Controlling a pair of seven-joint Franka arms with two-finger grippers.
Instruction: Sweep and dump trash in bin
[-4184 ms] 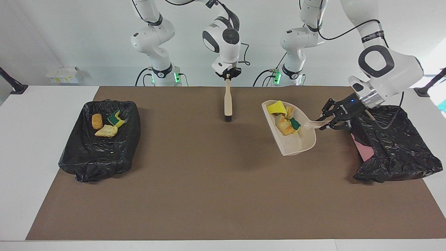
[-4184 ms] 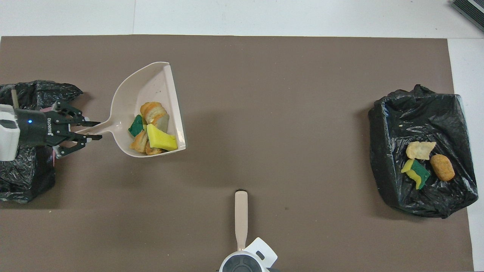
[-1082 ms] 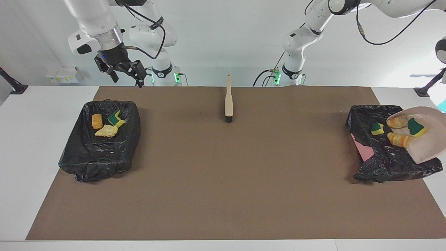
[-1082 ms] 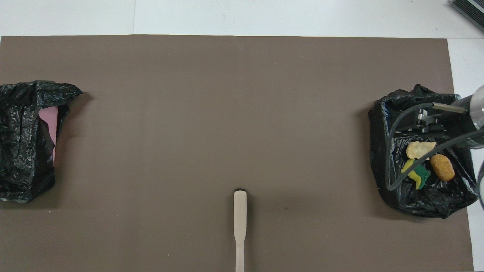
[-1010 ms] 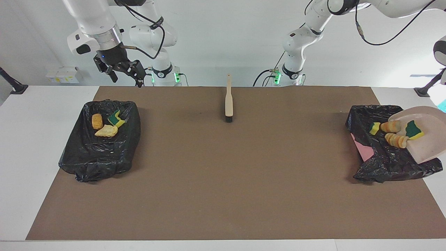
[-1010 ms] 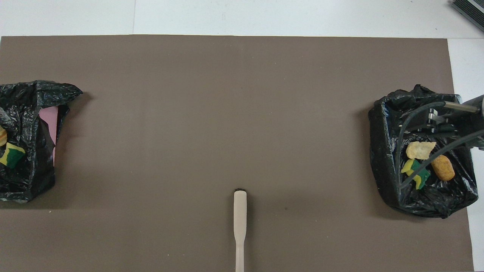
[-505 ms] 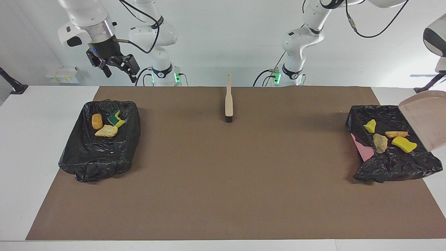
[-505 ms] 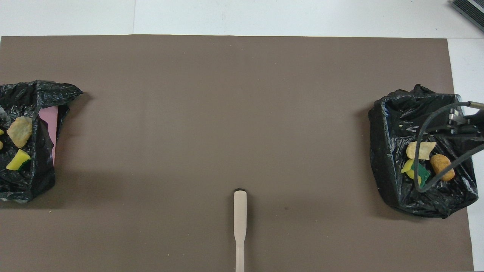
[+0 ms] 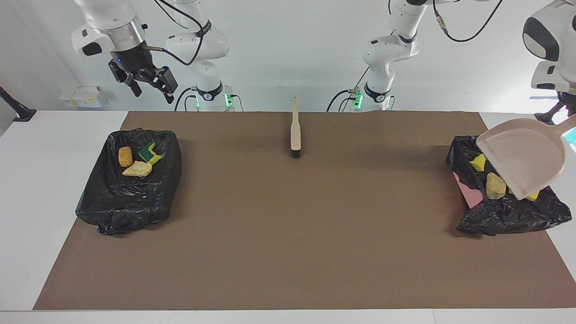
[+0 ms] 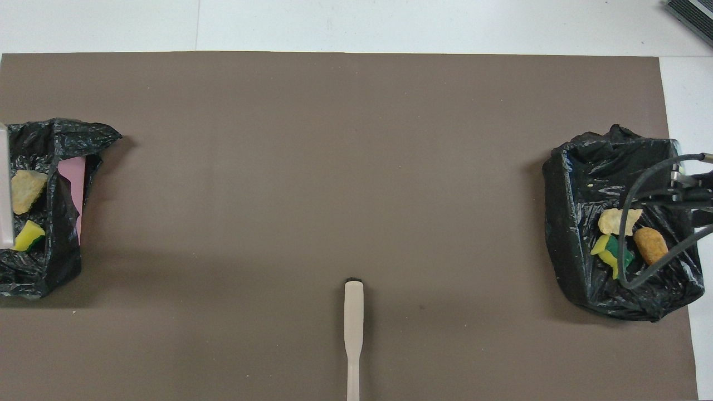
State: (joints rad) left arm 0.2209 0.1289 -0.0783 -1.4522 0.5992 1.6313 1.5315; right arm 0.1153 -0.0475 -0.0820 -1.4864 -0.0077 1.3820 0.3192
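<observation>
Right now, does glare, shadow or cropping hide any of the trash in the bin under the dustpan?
Facing view: the dustpan covers part of the bin; its liner shows only small glints, no deep shadow inside. Overhead view: the frame edge cuts the bin, so only a tan lump and a yellow sponge piece show.

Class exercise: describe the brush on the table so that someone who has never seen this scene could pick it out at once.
Start with the brown mat that covers most of the table, with a black-lined bin at each end. Midway between the bins, near the robots' edge of the mat, lies the brush. It is the only long, slim beige thing lying flat there, with dark bristles at the end pointing away from the robots.
</observation>
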